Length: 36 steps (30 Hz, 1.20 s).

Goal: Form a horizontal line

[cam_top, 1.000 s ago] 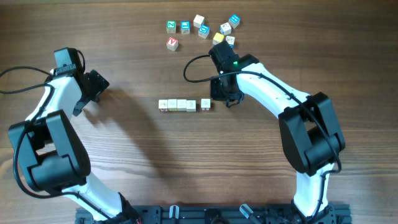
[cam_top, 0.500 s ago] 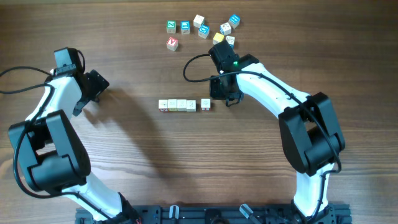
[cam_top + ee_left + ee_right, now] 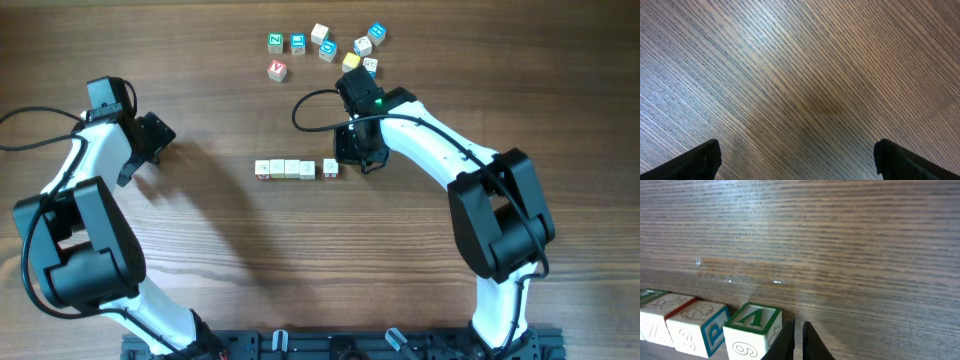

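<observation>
The horizontal line [image 3: 285,169] is a row of several cream-white cubes set edge to edge at mid-table. One more cream cube [image 3: 330,167] sits a small gap to its right. In the right wrist view this end cube [image 3: 752,325] has a green letter face, with a blue-faced cube [image 3: 700,325] beside it. My right gripper [image 3: 343,159] [image 3: 797,339] is shut with nothing between its fingers. Its left finger [image 3: 785,342] rests against the end cube's right side. My left gripper [image 3: 152,140] [image 3: 800,165] is open over bare wood at the far left.
Several loose cubes with coloured faces [image 3: 327,48] lie scattered at the back of the table, just behind my right arm [image 3: 430,135]. A black cable [image 3: 305,110] loops off the right wrist.
My right gripper has edged slightly left against the end cube and its jaws have closed a little more. The left arm has not moved.
</observation>
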{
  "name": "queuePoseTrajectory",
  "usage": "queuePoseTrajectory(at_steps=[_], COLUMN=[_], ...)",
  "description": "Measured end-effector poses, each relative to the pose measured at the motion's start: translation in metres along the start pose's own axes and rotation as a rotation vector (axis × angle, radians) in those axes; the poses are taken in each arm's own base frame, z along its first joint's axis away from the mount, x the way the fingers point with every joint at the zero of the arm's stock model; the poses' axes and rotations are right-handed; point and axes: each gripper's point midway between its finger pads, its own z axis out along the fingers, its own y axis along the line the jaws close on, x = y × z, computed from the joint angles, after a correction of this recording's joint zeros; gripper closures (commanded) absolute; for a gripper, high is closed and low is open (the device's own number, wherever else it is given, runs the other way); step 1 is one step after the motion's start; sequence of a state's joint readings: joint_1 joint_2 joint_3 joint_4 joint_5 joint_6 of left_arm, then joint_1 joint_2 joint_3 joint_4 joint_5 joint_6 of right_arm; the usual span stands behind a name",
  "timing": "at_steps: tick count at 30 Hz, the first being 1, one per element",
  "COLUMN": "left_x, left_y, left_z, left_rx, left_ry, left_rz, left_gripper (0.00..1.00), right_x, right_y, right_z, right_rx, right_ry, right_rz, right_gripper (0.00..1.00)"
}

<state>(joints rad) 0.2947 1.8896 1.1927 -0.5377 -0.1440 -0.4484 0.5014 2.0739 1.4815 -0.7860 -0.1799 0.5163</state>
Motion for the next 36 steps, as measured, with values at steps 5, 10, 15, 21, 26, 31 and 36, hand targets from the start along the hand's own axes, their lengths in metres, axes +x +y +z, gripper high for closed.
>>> queuePoseTrajectory(at_steps=[5, 10, 15, 21, 26, 31, 36], left_x=[0.0, 0.0, 0.0, 0.0, 0.0, 0.0, 0.0], left_y=[0.0, 0.0, 0.0, 0.0, 0.0, 0.0, 0.0], left_z=[0.0, 0.0, 0.0, 0.0, 0.0, 0.0, 0.0], left_rx=[0.0, 0.0, 0.0, 0.0, 0.0, 0.0, 0.0], left_ry=[0.0, 0.0, 0.0, 0.0, 0.0, 0.0, 0.0], left_rz=[0.0, 0.0, 0.0, 0.0, 0.0, 0.0, 0.0], left_gripper=[0.0, 0.0, 0.0, 0.0, 0.0, 0.0, 0.0], right_x=[0.006, 0.012, 0.011, 0.006, -0.002, -0.007, -0.011], right_y=[0.007, 0.015, 0.013, 0.006, 0.002, 0.005, 0.004], right_z=[0.001, 0.002, 0.002, 0.002, 0.002, 0.002, 0.001], right_rx=[-0.019, -0.022, -0.013, 0.031, 0.056, 0.047, 0.054], right_ry=[0.02, 0.026, 0.021, -0.005, -0.043, -0.067, -0.085], right_rz=[-0.011, -0.031, -0.031, -0.032, -0.035, -0.038, -0.036], right_gripper=[0.92, 0.91, 0.91, 0.91, 0.9, 0.9, 0.96])
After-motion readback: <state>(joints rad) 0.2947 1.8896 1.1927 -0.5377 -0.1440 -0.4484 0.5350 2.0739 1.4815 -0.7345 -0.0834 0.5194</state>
